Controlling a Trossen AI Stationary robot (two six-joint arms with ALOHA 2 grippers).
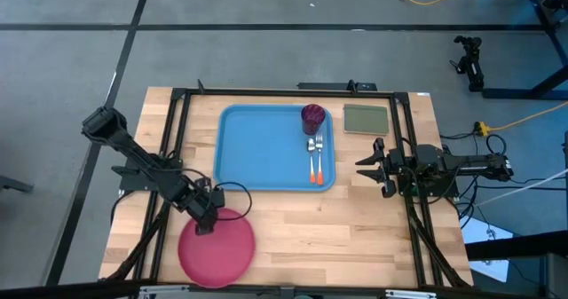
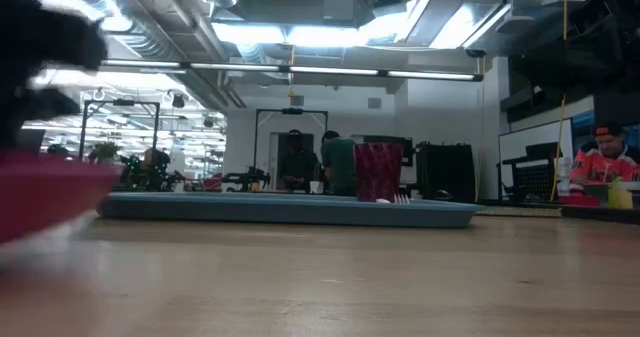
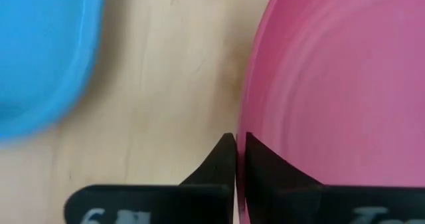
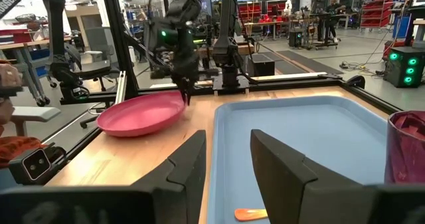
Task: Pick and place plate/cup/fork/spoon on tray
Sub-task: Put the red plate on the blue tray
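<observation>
Pink-red plate rim pinched by left gripper, tilted; right gripper jaws spread beside tray.

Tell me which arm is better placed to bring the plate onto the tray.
The left. Its gripper is shut on the plate's rim, lifting that edge, beside the tray. The right gripper waits open on the tray's far side.

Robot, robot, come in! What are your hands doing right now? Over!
Left gripper shut on plate rim, plate tilted. Right gripper open beside tray. Cup, fork, spoon on tray.
</observation>
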